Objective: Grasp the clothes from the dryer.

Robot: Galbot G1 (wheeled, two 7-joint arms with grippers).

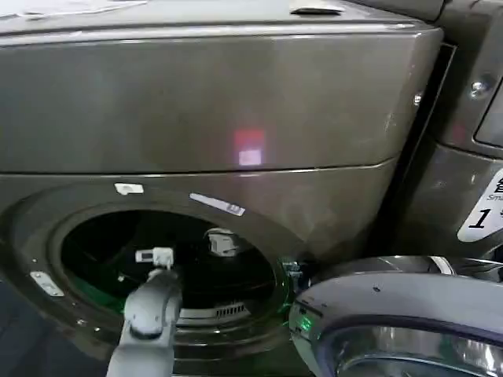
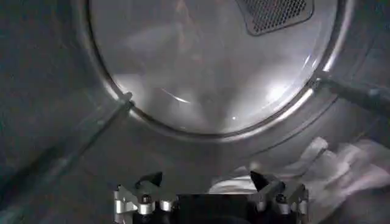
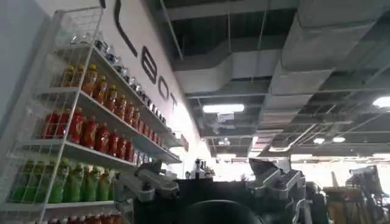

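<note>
The dryer (image 1: 236, 118) is a dark bronze-grey machine with its round mouth open. My left arm reaches through the mouth, and the left gripper (image 1: 157, 258) is inside the dark drum. In the left wrist view the left gripper (image 2: 206, 181) is open, low over the drum wall. The clothes (image 2: 332, 170), a whitish crumpled bundle, lie on the drum wall just past and beside one fingertip (image 2: 259, 180). An edge of the fabric reaches in between the fingers. My right gripper (image 3: 210, 176) is open and holds nothing, pointing up at the ceiling.
The dryer's round grey-rimmed glass door (image 1: 393, 302) hangs open at the lower right of the mouth. A steel back wall with a perforated vent (image 2: 274, 12) closes the drum. A panel with a white "1" sticker (image 1: 479, 216) stands to the right. Shelves of bottles (image 3: 91, 128) line a wall.
</note>
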